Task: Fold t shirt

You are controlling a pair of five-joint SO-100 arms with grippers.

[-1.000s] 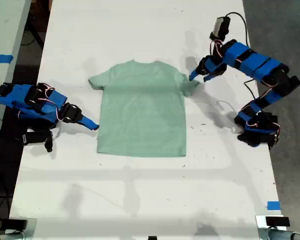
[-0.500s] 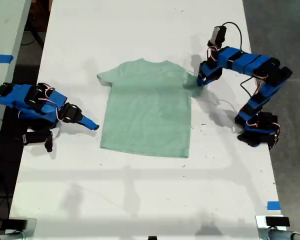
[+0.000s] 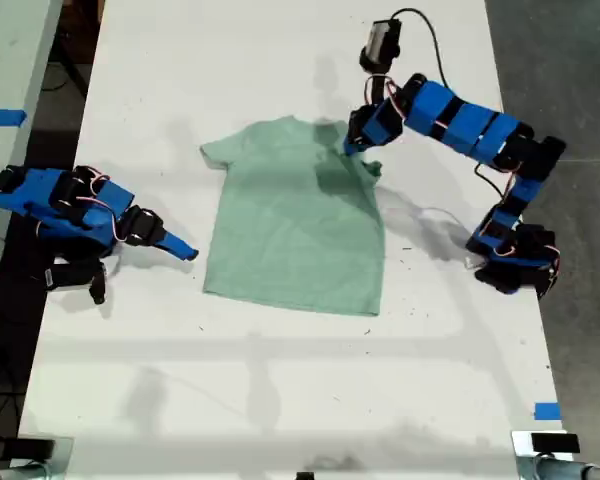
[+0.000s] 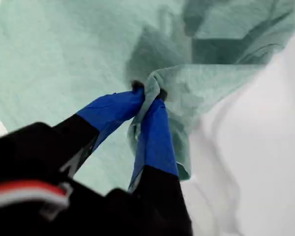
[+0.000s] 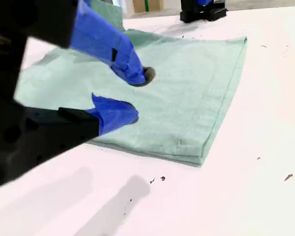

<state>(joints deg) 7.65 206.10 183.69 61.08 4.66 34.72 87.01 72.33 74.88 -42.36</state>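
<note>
While the white table [image 3: 280, 400] fills most of the exterior view, the t shirt [image 3: 290, 230] lies spread near its middle, chest and hem flat, with one short sleeve stretched out toward the exterior view's left. The sleeve on the exterior view's right is lifted and bunched, folded in over the shoulder.

We hold that sleeve with my first gripper [image 3: 352, 148], which reaches in from the arm based at the exterior view's right; in the first wrist view its blue-taped jaws are pressed together on a gathered fold of the pale green cloth [image 4: 187, 88], and the fabric drapes down around the fingertips [image 4: 137, 98] on both sides.

My second gripper [image 3: 185, 252] rests low at the exterior view's left, just beside the shirt's side edge and apart from it. In the second wrist view its jaws stand spread with nothing between them, the blue fingertips [image 5: 119, 112] pointing across the shirt's flat hem corner [image 5: 201, 152].

Small dark specks [image 5: 157, 180] dot the table near that corner, and a strip of blue tape [image 3: 546, 410] sits at the table's edge toward the exterior view's lower right.
</note>
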